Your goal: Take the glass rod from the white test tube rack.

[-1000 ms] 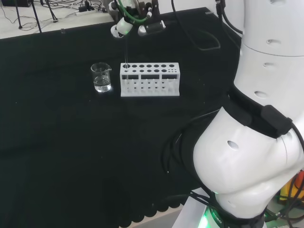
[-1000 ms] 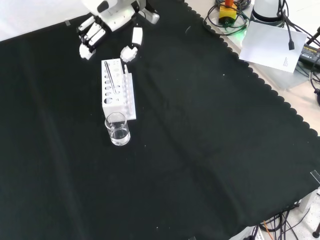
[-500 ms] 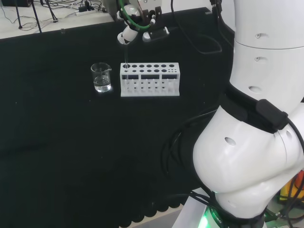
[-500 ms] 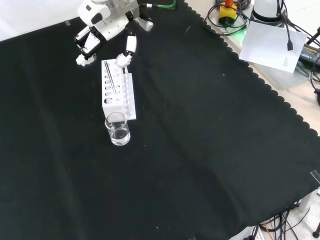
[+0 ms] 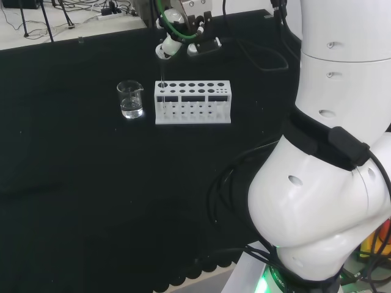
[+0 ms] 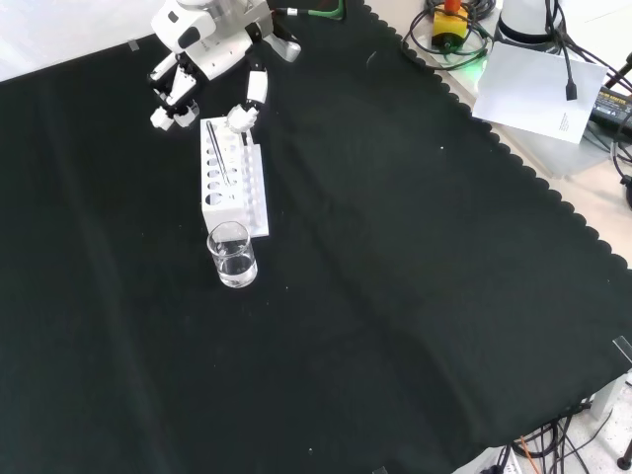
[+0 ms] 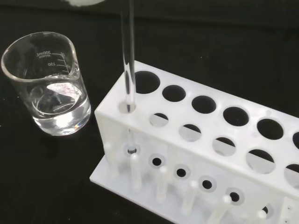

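The white test tube rack (image 5: pixel 193 102) stands on the black cloth, and the glass rod (image 5: pixel 162 74) rises upright from the hole at its left end in the head view. The black and white hand (image 5: pixel 183 35) hovers just above and behind the rod's top, open. In the front view the hand (image 6: pixel 209 44) reaches in from the top; its fingers (image 6: pixel 168 104) and thumb (image 6: pixel 243 111) are spread to either side of the far end of the rack (image 6: pixel 229 183), apart from the rod (image 6: pixel 215 153). The wrist view shows the rod (image 7: pixel 127 56) standing in a corner hole of the rack (image 7: pixel 210 135).
A glass beaker (image 5: pixel 131 99) with some clear liquid stands close to the rack's left end in the head view, nearer the camera than the rack in the front view (image 6: pixel 233 255). Black cloth lies all around. Cables and papers lie beyond the cloth's scalloped edge (image 6: pixel 513 158).
The hand has come closer to the rack's end and shifted slightly right in the head view; its fingers and thumb now flank the rod's top. Rod, rack and beaker have not moved.
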Controlling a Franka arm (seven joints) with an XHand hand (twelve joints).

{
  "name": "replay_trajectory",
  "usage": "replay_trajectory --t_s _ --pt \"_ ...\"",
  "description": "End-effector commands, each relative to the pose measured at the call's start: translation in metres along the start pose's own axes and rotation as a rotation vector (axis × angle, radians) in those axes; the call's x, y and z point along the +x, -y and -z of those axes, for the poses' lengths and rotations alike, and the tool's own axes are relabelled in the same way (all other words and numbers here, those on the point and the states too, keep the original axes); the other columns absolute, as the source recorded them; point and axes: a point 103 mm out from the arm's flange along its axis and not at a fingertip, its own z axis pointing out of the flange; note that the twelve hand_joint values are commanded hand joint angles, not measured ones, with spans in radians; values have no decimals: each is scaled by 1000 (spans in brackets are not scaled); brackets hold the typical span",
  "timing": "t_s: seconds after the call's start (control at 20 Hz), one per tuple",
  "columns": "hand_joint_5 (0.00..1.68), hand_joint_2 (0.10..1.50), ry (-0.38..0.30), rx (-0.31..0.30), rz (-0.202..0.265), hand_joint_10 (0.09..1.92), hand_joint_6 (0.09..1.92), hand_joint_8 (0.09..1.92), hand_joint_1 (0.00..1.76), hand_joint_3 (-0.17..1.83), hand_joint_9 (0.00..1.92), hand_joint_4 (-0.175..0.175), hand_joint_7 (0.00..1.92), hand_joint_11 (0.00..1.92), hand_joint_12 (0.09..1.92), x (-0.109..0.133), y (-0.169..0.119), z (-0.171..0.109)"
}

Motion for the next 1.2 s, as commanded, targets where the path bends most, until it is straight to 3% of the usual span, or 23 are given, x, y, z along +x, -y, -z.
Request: replay_trajectory --t_s 0.05,0.35,0.7,1.2 --pt "296 795 -8 6 10 910 87 955 701 673 855 -153 625 167 1415 5 0 -2" --pt "441 808 -38 5 18 862 108 907 714 661 1036 -162 797 344 1379 5 -2 -2" --pt "428 810 -31 -1 36 871 667 875 765 654 1208 -174 885 470 1348 15 -8 -2" --pt "529 747 -12 -2 38 866 868 849 895 709 1354 -175 991 595 1307 17 -15 -11"
